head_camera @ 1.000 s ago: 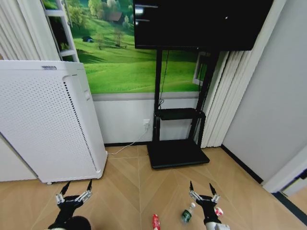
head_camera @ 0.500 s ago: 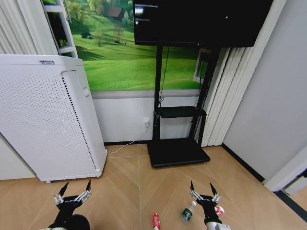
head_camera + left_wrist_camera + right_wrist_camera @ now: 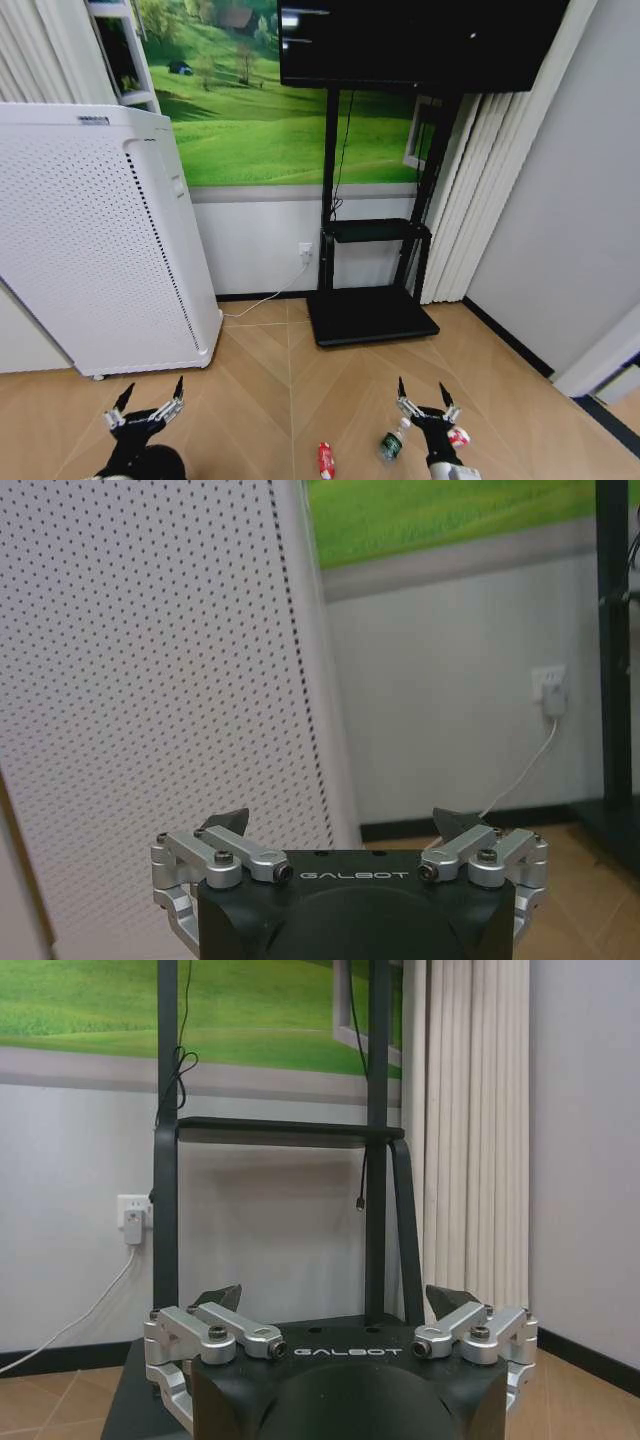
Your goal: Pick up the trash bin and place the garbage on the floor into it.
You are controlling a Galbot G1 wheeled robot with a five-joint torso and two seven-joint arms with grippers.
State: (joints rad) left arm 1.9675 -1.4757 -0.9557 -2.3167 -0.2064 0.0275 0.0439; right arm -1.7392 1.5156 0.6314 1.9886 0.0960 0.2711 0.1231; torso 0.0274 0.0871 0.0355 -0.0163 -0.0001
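Note:
The garbage lies on the herringbone floor [image 3: 260, 400] at the bottom of the head view: a red wrapper [image 3: 325, 461], a small clear bottle [image 3: 392, 444] with a green label, and a crumpled white-red wrapper [image 3: 458, 438]. My right gripper [image 3: 420, 388] [image 3: 335, 1298] hangs open and empty above the floor, between the bottle and the crumpled wrapper in the picture. Over bare floor in front of the air purifier, my left gripper [image 3: 152, 390] [image 3: 342, 825] is open and empty too. The trash bin is partly in view at the bottom edge, by my left gripper.
A tall white perforated air purifier [image 3: 95, 240] stands at the left. A black TV stand [image 3: 370, 318] with a flat base, holding a screen [image 3: 420, 50], stands against the wall ahead. A white cord [image 3: 262, 305] runs from the wall socket. Curtains [image 3: 470, 200] and a grey wall close the right side.
The whole picture has shifted slightly, so the camera moved. The left gripper sits a little lower and farther left in the picture. Both grippers stay open, and the garbage has not moved.

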